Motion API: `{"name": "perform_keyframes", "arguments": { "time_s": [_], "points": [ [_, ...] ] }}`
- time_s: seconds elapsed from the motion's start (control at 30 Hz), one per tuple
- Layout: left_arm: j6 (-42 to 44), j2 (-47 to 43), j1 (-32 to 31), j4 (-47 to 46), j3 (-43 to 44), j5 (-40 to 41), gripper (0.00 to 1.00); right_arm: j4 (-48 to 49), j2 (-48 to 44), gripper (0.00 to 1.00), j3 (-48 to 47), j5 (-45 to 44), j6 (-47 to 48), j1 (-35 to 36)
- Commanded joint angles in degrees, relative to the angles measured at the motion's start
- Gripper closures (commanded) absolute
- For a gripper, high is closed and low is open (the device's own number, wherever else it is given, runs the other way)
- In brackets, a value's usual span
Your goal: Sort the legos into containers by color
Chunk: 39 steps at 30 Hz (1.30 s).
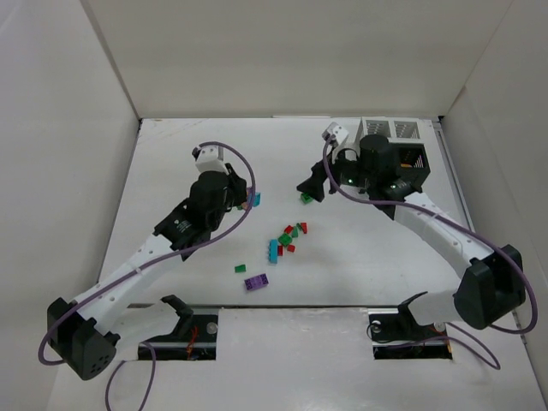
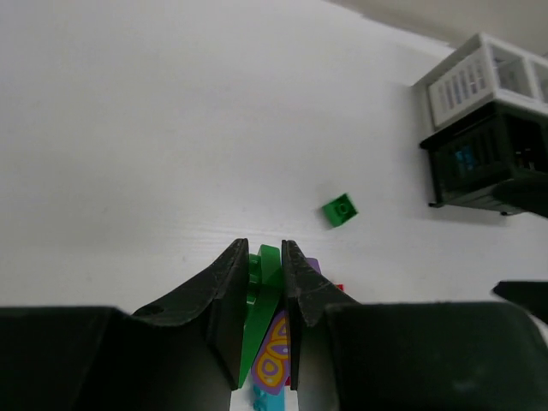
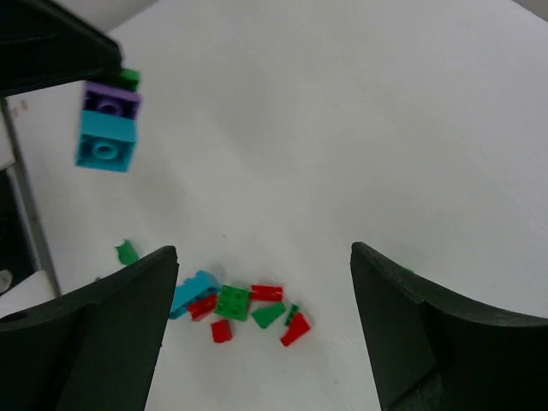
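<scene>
1. My left gripper (image 2: 264, 248) is clamped on a lego stack (image 3: 106, 128). A green piece sits between the fingers, with a purple brick and a teal-blue brick joined to it, and the stack is lifted clear of the surface (image 2: 128, 128).
2. In the left wrist view, one purple face of that stack carries a yellow looping print. The bricks are glossy plastic with round studs.
3. My right gripper (image 3: 264, 255) has its fingers spread wide apart with nothing between them, and it hangs above the loose legos.
4. The main pile (image 1: 288, 238) lies mid-surface: red, green and teal-blue pieces, some square and some wedge-shaped, touching or just beside each other.
5. A single green brick (image 2: 340, 210) lies apart, near the right gripper. A small green piece (image 1: 241, 268) and a purple brick (image 1: 255, 281) lie nearer the arm bases.
6. The containers (image 1: 394, 137) stand at the far right corner. They are square slatted bins, with a white bin (image 2: 475, 77) behind a black bin (image 2: 488, 163), and something teal shows through the black slats.
7. The surface is matte white with a faint grain.
</scene>
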<state>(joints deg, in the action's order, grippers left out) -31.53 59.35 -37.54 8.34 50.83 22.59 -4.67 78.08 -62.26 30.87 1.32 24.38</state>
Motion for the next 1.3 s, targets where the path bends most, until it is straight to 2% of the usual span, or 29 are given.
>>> {"name": "perform_keyframes", "arguments": {
  "time_s": [0.0, 0.07, 0.2, 0.33, 0.43, 0.57, 0.8, 0.9, 0.93, 0.97, 1.13, 1.27],
  "points": [
    [6.8, -2.5, -0.3, -10.9, 2.3, -6.1, 1.0, 8.5, -0.1, 0.14, -1.1, 9.6, 0.6, 4.8],
    [6.8, -2.5, -0.3, -11.4, 2.8, -7.5, 1.0, 10.0, -0.1, 0.12, -1.8, 6.2, 1.7, 8.9],
    [6.8, -2.5, -0.9, -12.6, 3.5, -7.5, 1.0, 11.2, 1.0, 0.11, -4.4, 3.0, 0.0, 12.2],
    [5.5, -2.5, -2.0, -14.5, 3.5, -6.8, 1.0, 14.9, 3.0, 0.11, -5.2, 2.4, -7.4, 13.4],
    [5.5, -2.5, -2.6, -15.8, 3.5, -4.8, 1.0, 15.7, 3.7, 0.07, -5.8, 0.0, -9.0, 14.8],
    [4.4, -2.5, -5.2, -16.3, 3.5, -0.9, 1.0, 15.7, 5.7, 0.06, -7.0, -1.3, -12.6, 14.8],
    [4.4, -1.4, -9.8, -16.3, 3.5, 8.7, 1.0, 15.7, 6.4, 0.18, -7.6, -2.0, -15.8, 15.3],
    [3.8, -1.4, -10.5, -16.3, 4.0, 10.3, 1.0, 15.1, 6.4, 0.23, -7.6, -2.6, -15.8, 15.3],
    [3.8, -1.4, -10.5, -17.0, 4.0, 10.3, 1.0, 14.6, 6.4, 0.31, -7.6, -2.6, -15.8, 15.3],
    [3.8, -1.4, -10.5, -17.0, 4.0, 10.3, 1.0, 14.6, 6.4, 0.33, -7.6, -2.6, -15.8, 15.3],
    [3.8, -0.9, -10.5, -17.0, 4.0, 11.3, 1.0, 14.0, 6.4, 0.35, -7.6, -0.2, -15.8, 15.3],
    [5.0, -0.9, -10.5, -18.7, 2.9, 11.9, 1.0, 13.5, 6.9, 0.29, -7.6, 1.1, -15.8, 15.3]
  ]
}}
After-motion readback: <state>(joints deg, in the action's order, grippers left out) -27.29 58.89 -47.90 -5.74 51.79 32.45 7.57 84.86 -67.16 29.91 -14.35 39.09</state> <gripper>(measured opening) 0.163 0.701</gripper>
